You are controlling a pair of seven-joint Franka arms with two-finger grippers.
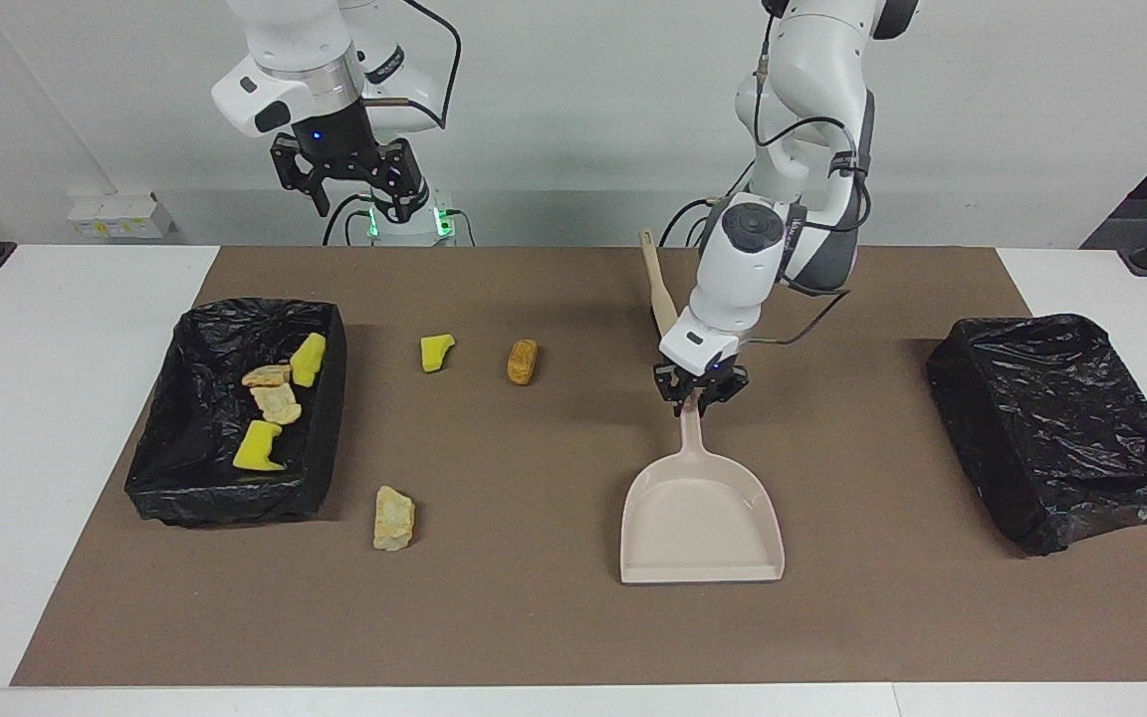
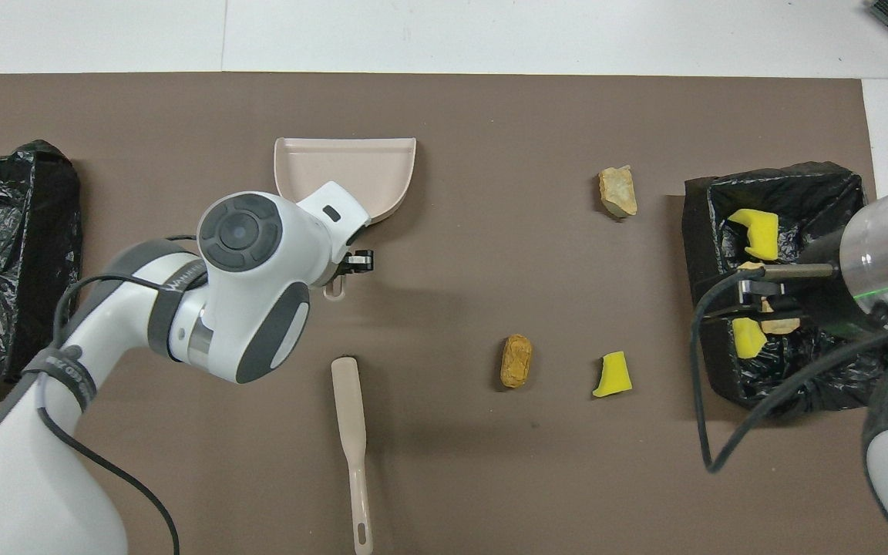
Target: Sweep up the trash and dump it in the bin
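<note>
Three trash pieces lie loose on the brown mat: a yellow sponge chunk, an orange-brown bread piece and a pale lump. Several more scraps lie in the black-lined bin at the right arm's end. My left gripper is shut on the handle of the beige dustpan, which rests flat on the mat. My right gripper waits raised and open, empty.
The beige-handled brush lies on the mat, nearer to the robots than the dustpan. A second black-lined bin stands at the left arm's end.
</note>
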